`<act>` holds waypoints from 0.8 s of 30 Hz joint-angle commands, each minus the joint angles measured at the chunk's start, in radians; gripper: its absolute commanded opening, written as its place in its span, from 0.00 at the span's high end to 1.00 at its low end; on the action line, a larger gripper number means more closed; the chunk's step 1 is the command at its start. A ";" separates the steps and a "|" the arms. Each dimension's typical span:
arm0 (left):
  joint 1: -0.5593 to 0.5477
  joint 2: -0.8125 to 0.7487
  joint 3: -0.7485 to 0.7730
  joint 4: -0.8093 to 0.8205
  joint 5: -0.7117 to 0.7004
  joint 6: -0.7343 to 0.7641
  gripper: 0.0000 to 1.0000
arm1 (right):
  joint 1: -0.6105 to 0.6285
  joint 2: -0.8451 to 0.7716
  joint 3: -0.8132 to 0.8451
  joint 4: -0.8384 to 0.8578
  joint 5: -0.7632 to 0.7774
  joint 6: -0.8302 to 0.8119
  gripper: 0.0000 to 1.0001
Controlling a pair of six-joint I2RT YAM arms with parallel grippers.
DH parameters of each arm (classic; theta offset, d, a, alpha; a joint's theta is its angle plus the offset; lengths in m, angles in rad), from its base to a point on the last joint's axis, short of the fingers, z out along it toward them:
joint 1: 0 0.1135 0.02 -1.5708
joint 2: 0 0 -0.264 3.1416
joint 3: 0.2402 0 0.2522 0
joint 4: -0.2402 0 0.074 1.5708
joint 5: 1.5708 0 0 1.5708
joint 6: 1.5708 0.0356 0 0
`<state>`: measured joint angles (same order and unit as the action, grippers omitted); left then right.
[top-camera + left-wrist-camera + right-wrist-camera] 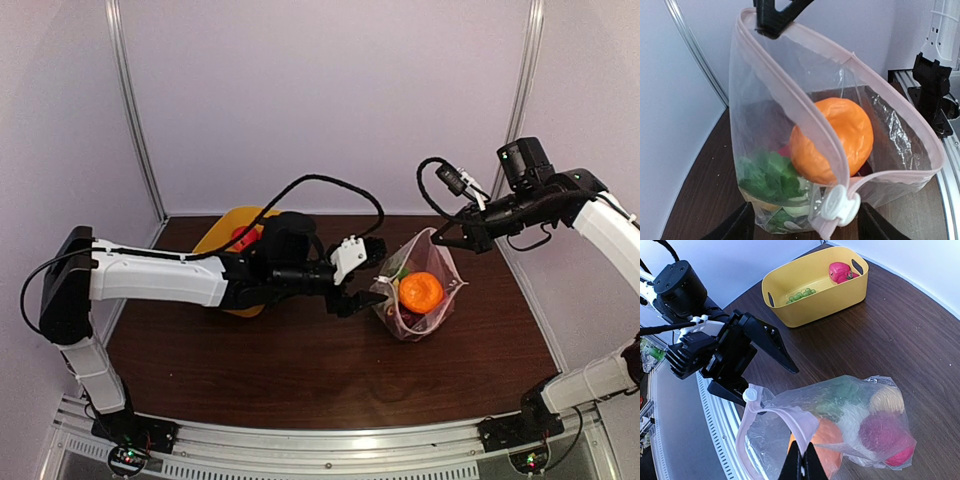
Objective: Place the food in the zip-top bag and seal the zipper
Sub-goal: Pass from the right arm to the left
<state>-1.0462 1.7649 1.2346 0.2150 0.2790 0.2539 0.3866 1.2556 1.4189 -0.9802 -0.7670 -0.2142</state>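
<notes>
Tabletop (300, 370) of dark wood fills the space between two robot arms mounted at its near edge. From the near left, the left arm reaches across to the middle, where the left gripper (360, 297) sits just beside the lower left corner of the zip-top bag (440, 270). Its two black fingers are spread wide apart, one on either side of the bag's corner, and they grasp nothing. Between them hangs the white slider (840, 204), at one end of the pale pink zipper (812, 131).

The bag is right of centre on the table, held up with its mouth gaping. Inside, an orange toy fruit (840, 135) lies on top, beside a green leafy piece (770, 172). Deeper in the bag are a dark pink round piece (880, 432) and a pale yellow piece (886, 401).

Above the bag, the right gripper (435, 236) has its fingers pressed together on the upper rim, pinching the plastic and holding that edge high.

Farther back on the left, behind the left arm, a yellow tub (805, 310) stands well apart from the bag. It holds a red toy fruit (840, 272) and a cluster of small green grapes (800, 295).
</notes>
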 commanded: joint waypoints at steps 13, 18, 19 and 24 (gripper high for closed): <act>0.005 0.083 0.086 0.083 0.084 0.030 0.77 | 0.007 0.029 0.034 0.005 -0.003 0.003 1.00; 0.005 0.041 0.062 0.060 0.076 0.020 0.84 | 0.005 0.051 0.062 -0.008 0.027 -0.007 1.00; 0.005 0.026 0.053 0.055 0.074 0.018 0.86 | 0.003 0.058 0.071 -0.020 0.036 -0.013 1.00; 0.005 -0.047 0.015 0.005 0.042 0.002 1.00 | -0.013 0.129 0.175 -0.181 0.048 -0.133 0.76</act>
<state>-1.0462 1.8000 1.2755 0.2417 0.3447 0.2737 0.3862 1.3426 1.5154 -1.0374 -0.7471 -0.2520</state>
